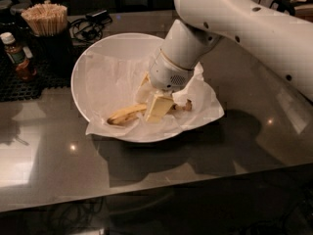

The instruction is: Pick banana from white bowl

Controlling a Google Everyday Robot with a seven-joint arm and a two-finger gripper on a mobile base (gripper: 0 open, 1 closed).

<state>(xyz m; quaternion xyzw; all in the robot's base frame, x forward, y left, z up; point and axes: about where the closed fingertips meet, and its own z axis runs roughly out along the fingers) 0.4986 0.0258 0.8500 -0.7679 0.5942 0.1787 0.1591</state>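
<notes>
While its white arm [244, 28] reaches down from the upper right, the robot's gripper [157, 109] sits low inside the white bowl [115, 43], its pale yellow fingers open on either side of the middle of the banana [124, 115]. The gripper has not yet closed on the fruit. The banana lies on its side in the near half of the bowl, on the crinkled white paper [200, 106] that lines it. Its yellow, brown-flecked body runs out to the left of the gripper, and its dark end shows just to the right. The paper spills over the bowl's near and right rim onto the dark, glossy desk [146, 180]. The bowl casts a broad shadow on the desk toward the camera. At the far left of the desk, well apart from the bowl, a dark cup of wooden sticks [45, 18] stands behind a small brown bottle with a white cap [14, 55], both on a black mat [29, 82]. Black cables [90, 26] lie coiled just beyond the bowl.
</notes>
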